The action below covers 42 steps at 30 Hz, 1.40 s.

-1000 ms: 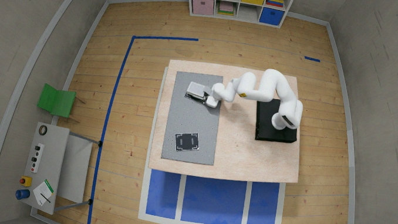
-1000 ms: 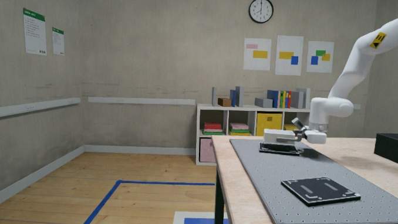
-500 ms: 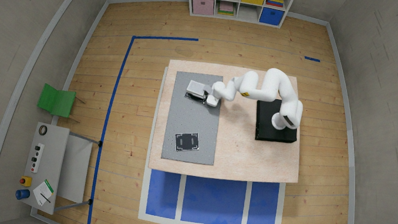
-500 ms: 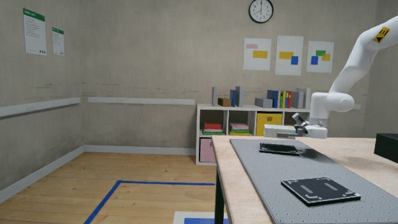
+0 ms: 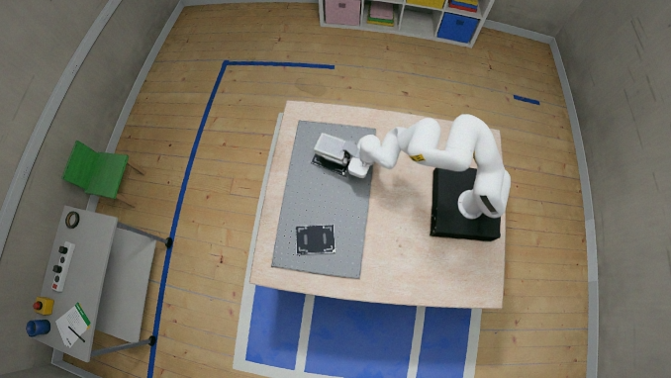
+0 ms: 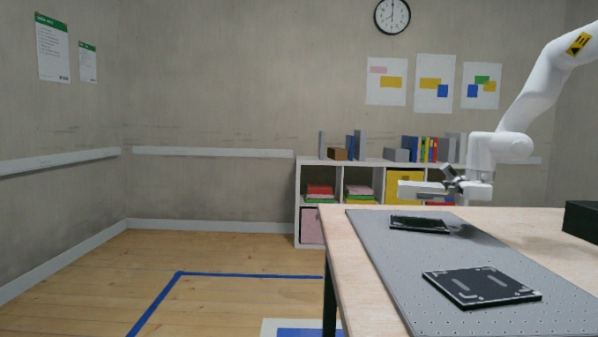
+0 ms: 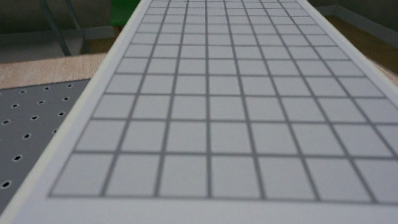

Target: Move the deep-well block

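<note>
The white deep-well block is in the air above nest N1, roughly level, with a gap below it in the exterior view. My gripper is shut on the block, reaching from the arm's side, with a finger along the block's side. The block's gridded top fills most of the wrist view. Its cut-off corner cannot be made out. Nest N2, a dark plate with light corner locators and two grey slots, is empty. Its A1 mark is not legible.
Both nests are on the grey perforated board on the wooden table. The arm's black base block stands at the right. The white arm reaches over the table from there.
</note>
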{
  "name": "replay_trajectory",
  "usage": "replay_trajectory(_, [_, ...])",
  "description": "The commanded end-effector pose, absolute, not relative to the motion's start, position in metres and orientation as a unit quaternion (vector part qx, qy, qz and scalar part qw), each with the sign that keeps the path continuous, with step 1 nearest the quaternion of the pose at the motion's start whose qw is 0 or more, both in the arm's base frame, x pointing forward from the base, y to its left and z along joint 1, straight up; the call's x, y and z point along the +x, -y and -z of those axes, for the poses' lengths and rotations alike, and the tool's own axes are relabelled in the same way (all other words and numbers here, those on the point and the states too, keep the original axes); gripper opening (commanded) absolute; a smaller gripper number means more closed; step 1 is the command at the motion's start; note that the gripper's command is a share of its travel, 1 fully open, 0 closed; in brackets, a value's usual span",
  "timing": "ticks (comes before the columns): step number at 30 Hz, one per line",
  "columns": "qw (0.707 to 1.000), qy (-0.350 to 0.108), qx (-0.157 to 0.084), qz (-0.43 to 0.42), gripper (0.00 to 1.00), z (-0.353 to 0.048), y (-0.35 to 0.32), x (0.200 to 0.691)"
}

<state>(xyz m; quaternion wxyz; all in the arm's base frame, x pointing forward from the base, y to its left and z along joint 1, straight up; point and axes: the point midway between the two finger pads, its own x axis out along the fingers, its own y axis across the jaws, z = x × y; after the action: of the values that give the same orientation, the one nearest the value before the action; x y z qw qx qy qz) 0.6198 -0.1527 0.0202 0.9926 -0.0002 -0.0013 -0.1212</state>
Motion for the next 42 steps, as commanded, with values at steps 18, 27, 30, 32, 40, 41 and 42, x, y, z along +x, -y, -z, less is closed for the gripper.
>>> replay_trajectory(18, [0.999, 0.003, 0.002, 0.038, 0.00, -0.028, 0.136, 0.621])
replay_trajectory(27, [0.997, 0.004, 0.001, -0.078, 0.00, -0.028, 0.113, 0.622])
replay_trajectory(30, [0.995, 0.004, 0.001, -0.103, 0.00, -0.028, 0.103, 0.623])
replay_trajectory(32, [0.995, 0.004, 0.001, -0.103, 0.00, -0.028, 0.096, 0.623])
replay_trajectory(40, [0.995, 0.004, 0.001, -0.103, 0.00, -0.028, 0.076, 0.624])
replay_trajectory(41, [0.995, 0.004, 0.001, -0.103, 0.00, -0.028, 0.073, 0.624])
replay_trajectory(42, [0.995, 0.004, 0.001, -0.103, 0.00, -0.028, 0.070, 0.624])
